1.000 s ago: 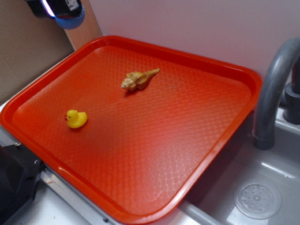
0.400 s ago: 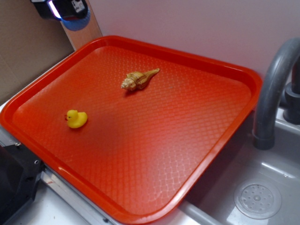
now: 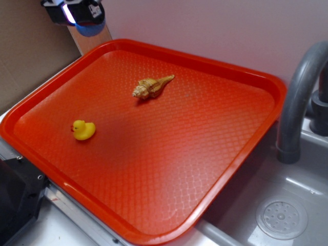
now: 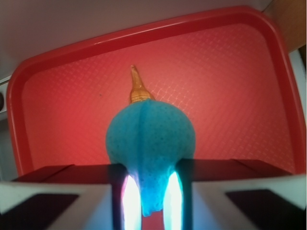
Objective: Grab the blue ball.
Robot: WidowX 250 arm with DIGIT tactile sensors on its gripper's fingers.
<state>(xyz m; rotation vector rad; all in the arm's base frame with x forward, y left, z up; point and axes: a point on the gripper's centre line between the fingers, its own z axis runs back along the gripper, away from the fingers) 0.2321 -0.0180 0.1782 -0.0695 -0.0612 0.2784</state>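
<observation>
Red tray (image 3: 215, 72) beside sink, duck (image 3: 83, 130) and shell (image 3: 151, 86) on it. Claw (image 4: 149, 191) clamped on blue ball (image 4: 149, 139), high over tray's far-left corner. Judgement: keep squeeze steady; soft ball bulges, may slip.

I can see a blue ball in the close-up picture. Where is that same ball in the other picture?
Exterior view: the blue ball is at the top left edge, held in the gripper above the tray's far left corner.
Wrist view: the ball fills the lower centre, pinched between the gripper's fingers.
Shared landmark: the tan seashell on the red tray.
</observation>
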